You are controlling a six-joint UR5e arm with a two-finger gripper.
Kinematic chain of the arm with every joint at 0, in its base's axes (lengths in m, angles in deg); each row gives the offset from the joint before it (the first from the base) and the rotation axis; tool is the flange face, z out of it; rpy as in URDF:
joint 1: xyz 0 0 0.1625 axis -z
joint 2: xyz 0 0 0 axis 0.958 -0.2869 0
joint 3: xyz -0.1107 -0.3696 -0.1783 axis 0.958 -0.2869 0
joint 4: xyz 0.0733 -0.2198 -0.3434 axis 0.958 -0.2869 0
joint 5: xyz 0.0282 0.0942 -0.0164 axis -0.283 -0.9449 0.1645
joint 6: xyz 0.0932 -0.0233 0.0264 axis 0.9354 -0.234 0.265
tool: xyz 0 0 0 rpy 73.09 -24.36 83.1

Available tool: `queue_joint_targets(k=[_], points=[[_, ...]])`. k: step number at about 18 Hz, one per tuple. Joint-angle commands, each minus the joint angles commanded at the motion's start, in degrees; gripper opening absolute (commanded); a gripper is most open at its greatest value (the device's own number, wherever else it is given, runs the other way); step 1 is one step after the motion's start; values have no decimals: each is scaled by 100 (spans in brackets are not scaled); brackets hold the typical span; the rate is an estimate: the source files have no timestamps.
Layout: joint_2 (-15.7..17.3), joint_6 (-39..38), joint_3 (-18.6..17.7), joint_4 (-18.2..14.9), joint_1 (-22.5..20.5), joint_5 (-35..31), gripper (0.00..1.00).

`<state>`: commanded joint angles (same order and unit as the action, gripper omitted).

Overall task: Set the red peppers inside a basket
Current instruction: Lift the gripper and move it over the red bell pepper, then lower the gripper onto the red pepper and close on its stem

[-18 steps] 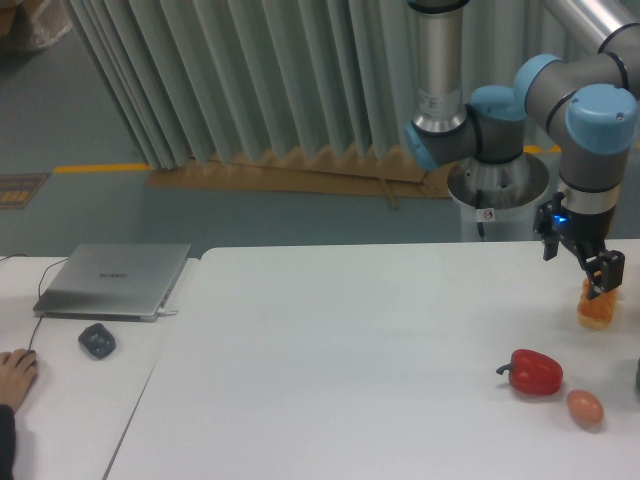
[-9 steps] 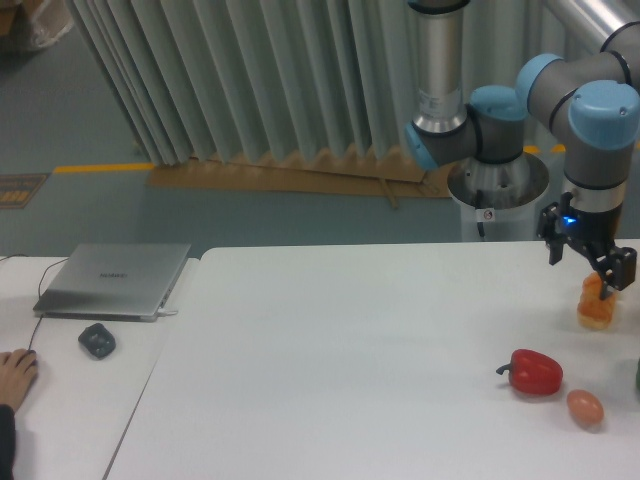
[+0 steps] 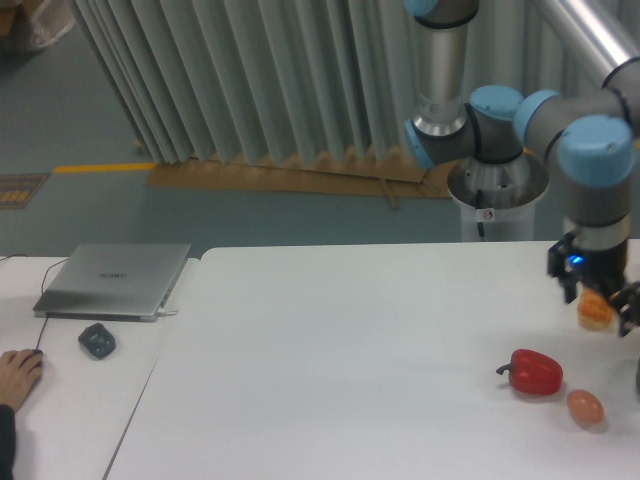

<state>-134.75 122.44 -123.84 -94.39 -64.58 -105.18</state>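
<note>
UR5e arm reaches down from upper right, grey tubes, blue joint caps, wrist pointing down. Gripper [image 3: 603, 306] hangs low at far right edge of white table [image 3: 350, 360], blue light lit on body. Finger spread unclear, blurred.

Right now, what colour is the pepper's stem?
Dark green, on the red pepper; the fixed camera shows it.

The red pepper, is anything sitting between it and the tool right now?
Nothing visible blocks it. The tool hangs at the table's right edge, around or just in front of the lumpy orange thing. The red pepper lies lower left of it on bare white table. The pinkish egg-shaped thing sits beside the pepper, off that line.
</note>
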Motion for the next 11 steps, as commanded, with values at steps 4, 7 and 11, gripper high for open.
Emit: queue_joint_targets(k=[4,7,11], points=[[-70,306,-36,-27,211,30,100],[-71,1028,-211,-229,386,-487,100],[-70,1397,-256,-212,396,-673,100]])
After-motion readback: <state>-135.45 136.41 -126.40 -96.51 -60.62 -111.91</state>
